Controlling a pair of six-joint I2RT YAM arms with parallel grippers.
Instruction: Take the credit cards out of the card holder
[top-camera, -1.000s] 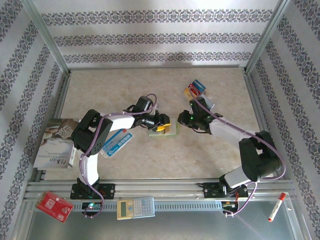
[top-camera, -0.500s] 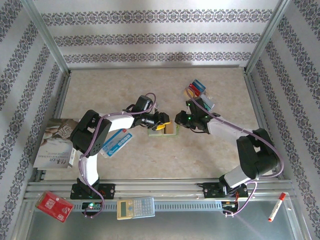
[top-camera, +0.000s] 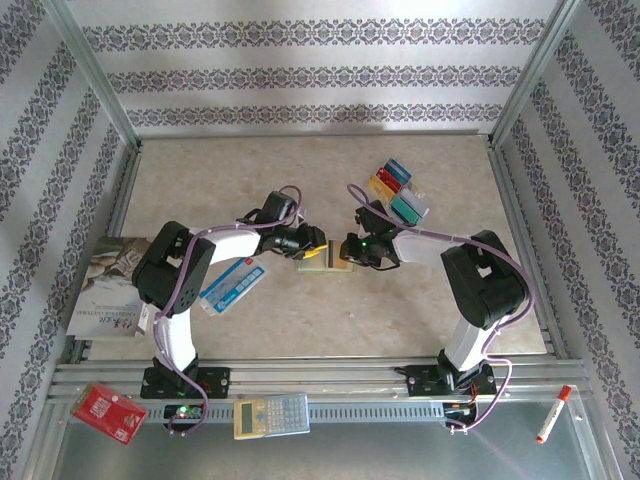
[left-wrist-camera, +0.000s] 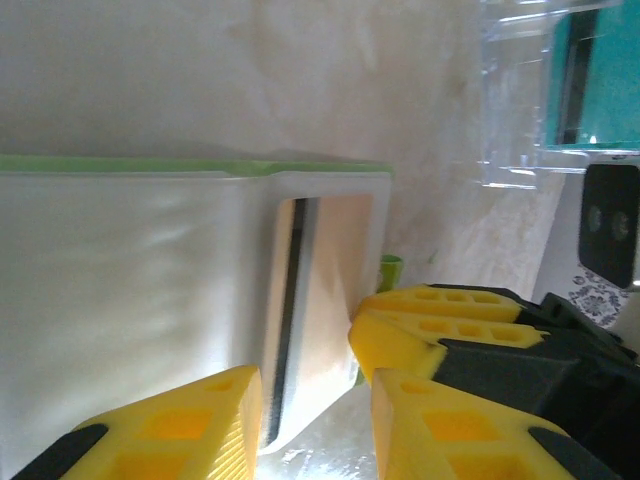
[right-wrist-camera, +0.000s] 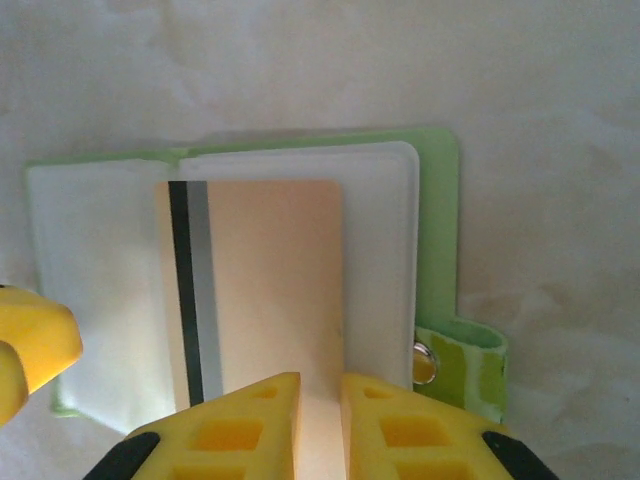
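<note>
Two robot arms meet over the open lime-green holder (right-wrist-camera: 437, 230), which lies flat near the middle of the table (top-camera: 300, 180), well away from every edge. One tan card (right-wrist-camera: 280, 290) with a dark stripe rests on the holder's pale inner face, on the half that carries the snap tab (right-wrist-camera: 455, 355). Whether it sits inside a pocket or on top of one cannot be told.

The right gripper (right-wrist-camera: 320, 385) reaches in from the side of the right edge. Its yellow fingers (right-wrist-camera: 250, 420) are drawn almost together with a slim gap between them, tips at the card's near end; whether they pinch anything cannot be told. The left gripper (left-wrist-camera: 312, 385) faces it from the other side, jaws standing apart with a corner of the holder between them and a sliver of table showing between the holder and one finger. The tips of the two grippers are just beside each other.

Loose cards (top-camera: 393, 190) in yellow, red, blue and teal lie fanned and overlapping behind the right gripper, toward the back edge and right of the table's middle, apart from the holder. A blue-and-white packet (top-camera: 232, 285) lies beside the left arm toward the front left corner, and a booklet (top-camera: 112, 285) overhangs the left edge. On the metal shelf in front of the front edge sit a red board (top-camera: 110, 412), a calculator (top-camera: 272, 415) and a red-capped marker (top-camera: 552, 413).
</note>
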